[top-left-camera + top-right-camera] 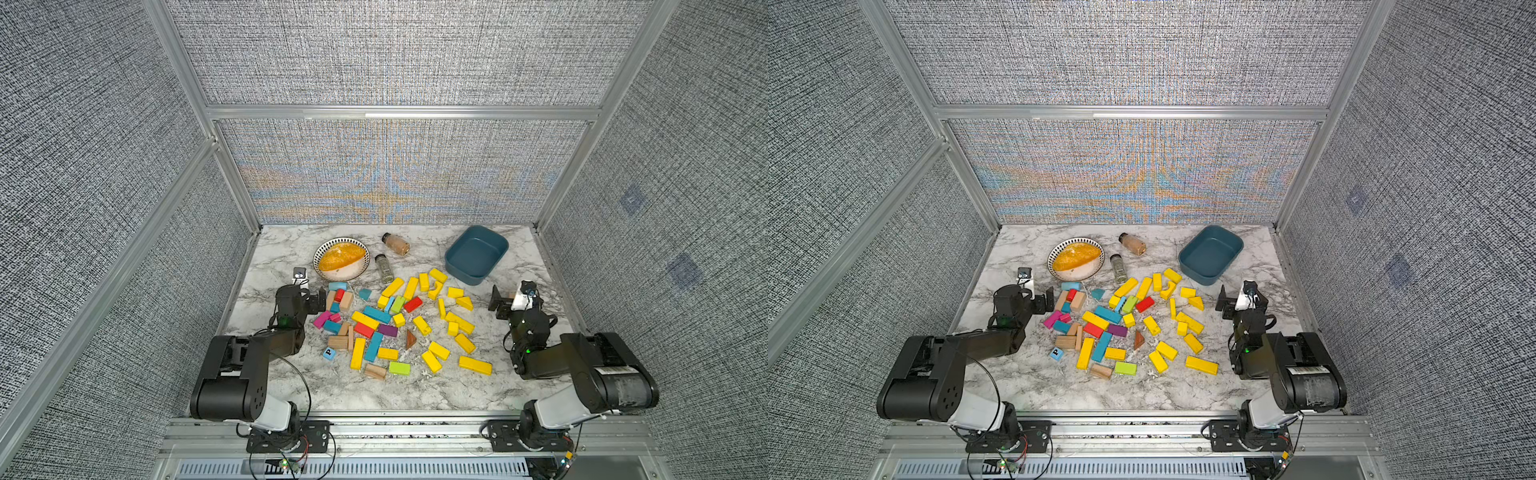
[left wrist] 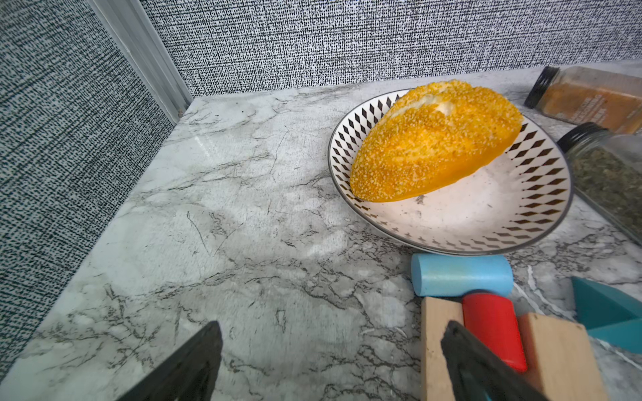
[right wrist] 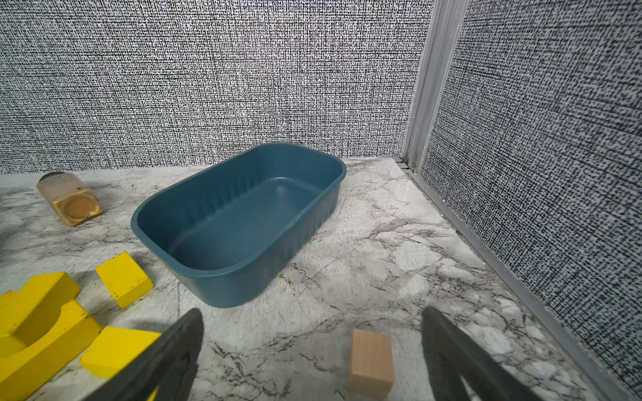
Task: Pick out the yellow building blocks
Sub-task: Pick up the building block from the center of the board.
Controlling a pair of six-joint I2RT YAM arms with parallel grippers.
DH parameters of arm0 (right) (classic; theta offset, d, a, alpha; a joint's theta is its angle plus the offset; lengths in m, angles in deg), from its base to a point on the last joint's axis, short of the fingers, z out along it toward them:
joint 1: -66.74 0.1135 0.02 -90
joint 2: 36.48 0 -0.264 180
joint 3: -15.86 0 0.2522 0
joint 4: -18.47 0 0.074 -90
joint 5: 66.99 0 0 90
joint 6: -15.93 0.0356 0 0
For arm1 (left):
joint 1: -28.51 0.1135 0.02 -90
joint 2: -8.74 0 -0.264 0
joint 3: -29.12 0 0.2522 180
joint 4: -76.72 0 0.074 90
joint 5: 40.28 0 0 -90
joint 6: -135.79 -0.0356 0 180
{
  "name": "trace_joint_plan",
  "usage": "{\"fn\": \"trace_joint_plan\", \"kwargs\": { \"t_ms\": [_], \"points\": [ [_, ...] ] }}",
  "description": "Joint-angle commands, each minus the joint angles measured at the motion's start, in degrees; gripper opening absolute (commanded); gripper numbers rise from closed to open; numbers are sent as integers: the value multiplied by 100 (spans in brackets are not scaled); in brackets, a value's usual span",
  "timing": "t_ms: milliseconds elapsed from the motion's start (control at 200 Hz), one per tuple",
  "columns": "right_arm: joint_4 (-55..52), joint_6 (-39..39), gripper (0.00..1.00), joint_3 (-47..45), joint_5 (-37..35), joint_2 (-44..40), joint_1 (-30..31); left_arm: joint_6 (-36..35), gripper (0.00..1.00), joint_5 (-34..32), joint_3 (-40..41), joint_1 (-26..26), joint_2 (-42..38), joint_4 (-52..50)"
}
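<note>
Marble table (image 1: pixel 415 395): both tools agape, empty.

Both arms are showing black housings with white base segments, and thin black cables are looping by the left arm (image 1: pixel 232 374). A barcode label is sitting on the right arm (image 1: pixel 602 374), and small green lights are glowing on both.

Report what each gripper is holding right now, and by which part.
Nothing is held. The left gripper and right gripper both stand open and empty above the table.

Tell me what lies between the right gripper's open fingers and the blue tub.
In the right wrist view, only bare marble table separates the right gripper from the blue tub; a small tan block sits between the fingers themselves.
</note>
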Motion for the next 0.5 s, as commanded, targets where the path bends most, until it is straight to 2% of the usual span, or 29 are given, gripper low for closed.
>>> {"fn": "trace_joint_plan", "kwargs": {
  "t_ms": [0, 75, 205, 350, 495],
  "points": [
    [-33, -89, 92, -47, 42, -242, 15, 0, 100, 77, -104, 10, -364, -246],
    [-1271, -143, 92, 291, 90, -1025, 39, 23, 100, -128, -436, 9, -996, -1316],
    [-3526, 461, 92, 1288, 16, -1854, 44, 406, 100, -278, -741, 10, -1835, -2138],
    [-5960, 1528, 90, 2348, 444, -1935, 118, 1158, 100, 15, -1040, 7, -2333, -3182],
    [-7423, 1527, 89, 2964, 829, -1755, 710, 1816, 100, 734, -1095, 8, -2572, -3928]
  ]
}}
